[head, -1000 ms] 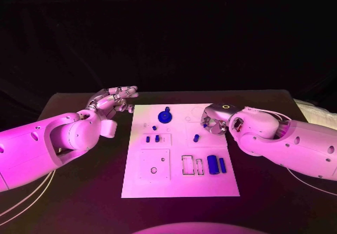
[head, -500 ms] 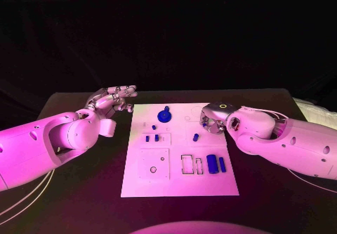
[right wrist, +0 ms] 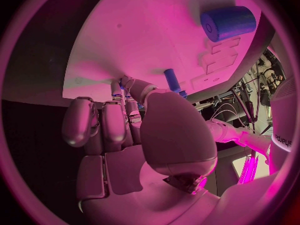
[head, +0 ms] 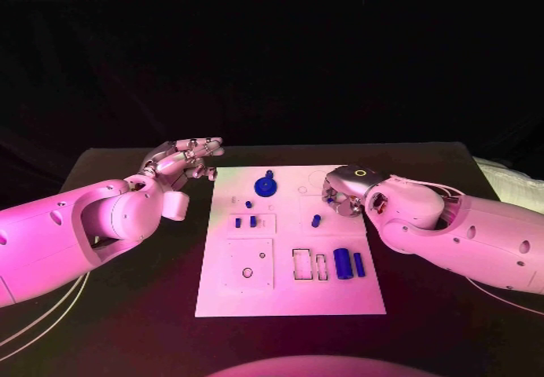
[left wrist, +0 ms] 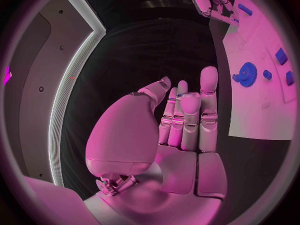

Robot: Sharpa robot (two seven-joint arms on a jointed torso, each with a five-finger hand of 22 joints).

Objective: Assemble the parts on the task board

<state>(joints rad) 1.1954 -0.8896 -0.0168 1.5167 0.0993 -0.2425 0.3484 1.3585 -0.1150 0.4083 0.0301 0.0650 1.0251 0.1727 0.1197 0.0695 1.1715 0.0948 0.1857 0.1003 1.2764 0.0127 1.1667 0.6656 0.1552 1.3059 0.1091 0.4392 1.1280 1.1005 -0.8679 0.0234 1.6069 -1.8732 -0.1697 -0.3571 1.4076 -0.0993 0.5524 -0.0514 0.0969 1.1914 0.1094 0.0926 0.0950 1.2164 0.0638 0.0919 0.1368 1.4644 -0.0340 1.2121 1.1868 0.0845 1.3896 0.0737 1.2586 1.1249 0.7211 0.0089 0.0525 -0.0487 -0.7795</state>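
The white task board lies mid-table. On it are a blue gear, three small blue pieces, a short blue peg, a thick blue cylinder and a slim blue bar. My right hand hovers over the board's right edge, fingers curled down, pinching a small blue part. In the right wrist view that part shows at the fingertips, beside the peg and the cylinder. My left hand is open above the table, left of the board's far corner.
Bare black table surrounds the board on all sides. Empty rectangular recesses sit left of the cylinder, and a square plate with holes lies on the board's near left. The left wrist view shows the gear and board.
My right arm has stayed in place over the board, still pinching the small blue part. The left hand has stayed where it was.
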